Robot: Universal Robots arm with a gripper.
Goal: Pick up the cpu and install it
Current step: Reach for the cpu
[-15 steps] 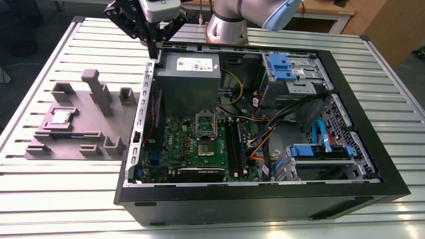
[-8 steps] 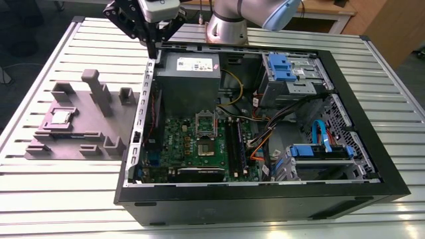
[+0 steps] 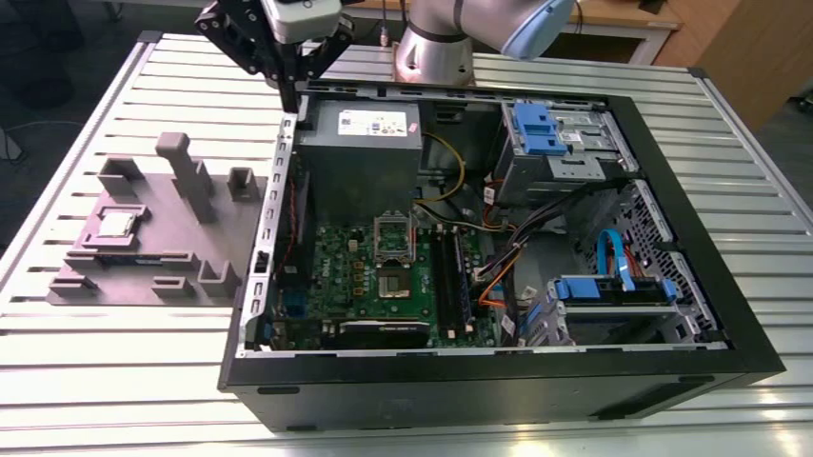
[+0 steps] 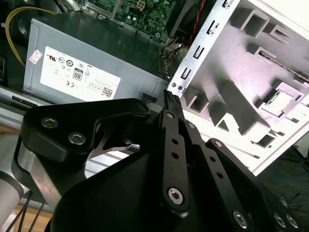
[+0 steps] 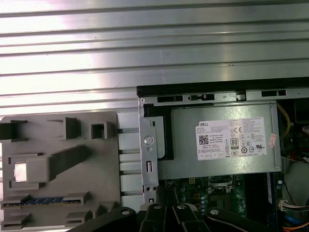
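Slatted desk (image 3: pixel 102 381) | pincer (image 3: pixel 292 95) together, empty, upper left | cpu (image 3: pixel 118 224) in fixture (image 3: pixel 190 262) (unpicked) | approach step; grasp likely needs jaws apart

Silver-grey arm (image 3: pixel 432 52), pale blue joint cap (image 3: pixel 534 29); black linkage end effector (image 3: pixel 292 90) studded with hex screws (image 4: pixel 176 195).

Bright, even light fills my exterior view: the slatted table (image 3: pixel 128 381) gleams pale, the open case (image 3: pixel 508 371) stays shadowed inside. In the first wrist view, glare streaks the slats and bleaches the cpu (image 5: pixel 20 171) white. In the second wrist view, the fixture (image 4: pixel 251 72) washes out pinkish.
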